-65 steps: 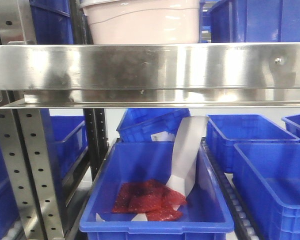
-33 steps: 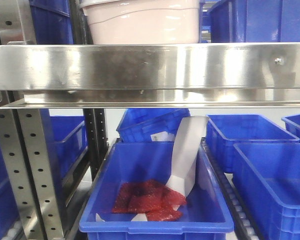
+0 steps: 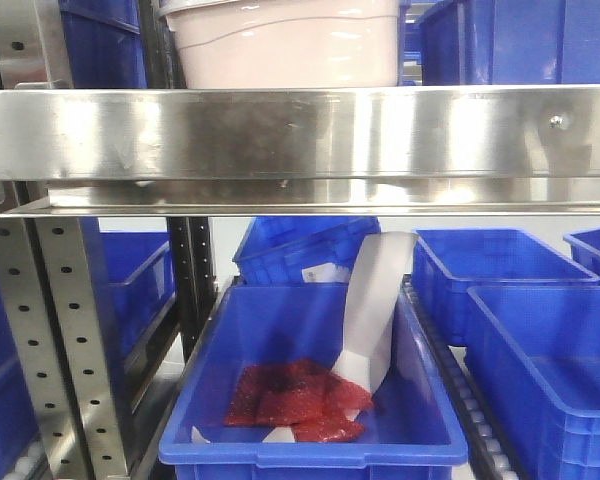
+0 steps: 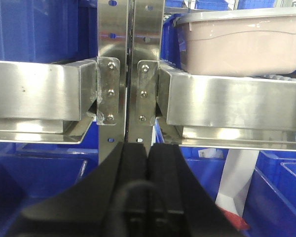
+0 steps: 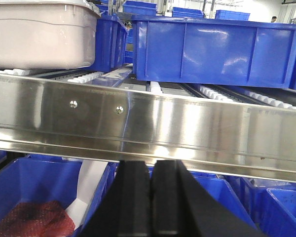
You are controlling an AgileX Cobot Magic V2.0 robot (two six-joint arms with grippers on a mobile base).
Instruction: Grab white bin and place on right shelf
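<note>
The white bin (image 3: 290,45) is a pinkish-white tub that sits on the rack level behind the shiny steel front rail (image 3: 300,135) of the right shelf. It also shows at the upper right of the left wrist view (image 4: 241,42) and the upper left of the right wrist view (image 5: 39,34). My left gripper (image 4: 148,148) is shut and empty, below the rail and in front of the perforated uprights (image 4: 130,64). My right gripper (image 5: 152,165) is shut and empty, just below the rail (image 5: 148,121), to the right of the bin.
Blue crates (image 5: 212,49) stand on the shelf rollers right of the bin. Below the rail, a blue crate (image 3: 310,400) holds red mesh bags (image 3: 295,400) and a white paper strip (image 3: 375,300). More blue crates (image 3: 540,350) sit at right. A perforated upright (image 3: 65,340) stands at left.
</note>
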